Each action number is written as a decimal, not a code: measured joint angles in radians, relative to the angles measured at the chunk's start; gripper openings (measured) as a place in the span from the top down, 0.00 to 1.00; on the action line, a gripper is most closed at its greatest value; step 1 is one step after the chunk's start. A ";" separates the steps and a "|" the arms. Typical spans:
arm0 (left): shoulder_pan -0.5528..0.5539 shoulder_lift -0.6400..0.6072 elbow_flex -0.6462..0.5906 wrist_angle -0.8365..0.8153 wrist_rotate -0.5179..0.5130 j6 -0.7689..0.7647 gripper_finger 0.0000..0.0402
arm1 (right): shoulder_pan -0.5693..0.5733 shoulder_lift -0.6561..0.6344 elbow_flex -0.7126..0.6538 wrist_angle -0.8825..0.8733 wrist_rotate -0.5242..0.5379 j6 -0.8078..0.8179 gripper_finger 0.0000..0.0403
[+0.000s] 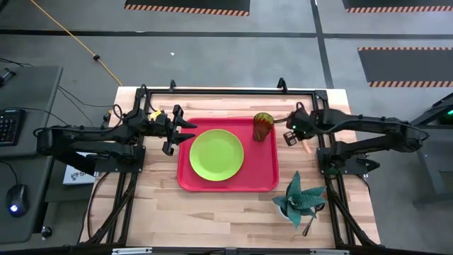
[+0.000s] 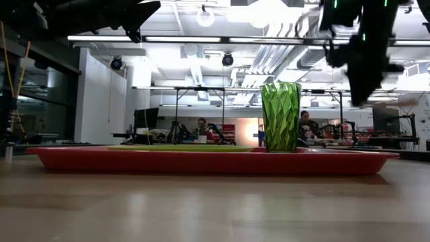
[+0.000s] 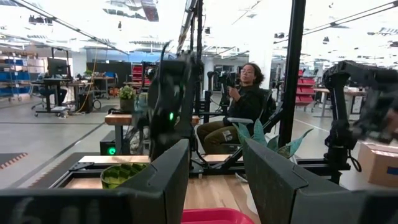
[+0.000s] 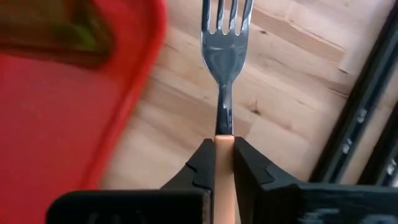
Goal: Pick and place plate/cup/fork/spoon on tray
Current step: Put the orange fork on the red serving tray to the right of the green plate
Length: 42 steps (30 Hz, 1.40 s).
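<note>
The red tray lies mid-table. The lime-green plate lies flat on it, and the green-amber cup stands upright in its far right corner. The cup also shows in the low view. My right gripper is just right of the cup, beside the tray's right edge, shut on the fork. My left gripper is open and empty above the tray's left edge, and it also shows in its own wrist view. A slim dark thing under the plant may be the spoon. My right gripper pinches the fork's orange handle between its two fingers, at the end near the metal neck. The fork lies across the fingers, with its tines sticking out to one side. The fork is held above the wooden table beside the tray's rim.
A teal spiky plant stands at the near right, close to the tray's near right corner. Black frame rails run along the table's far edge and sides. People sit in the room beyond the table.
</note>
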 joint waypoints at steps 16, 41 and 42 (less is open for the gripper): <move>0.000 0.000 0.000 0.000 0.000 0.000 0.65 | 0.394 0.174 0.459 -0.068 -0.108 0.341 0.98; 0.000 0.000 0.000 0.000 0.000 -0.018 0.65 | 0.482 0.654 0.423 0.126 -0.072 0.525 0.96; 0.000 0.000 0.000 0.000 0.000 -0.021 0.65 | 0.478 0.656 0.405 0.138 -0.079 0.528 0.96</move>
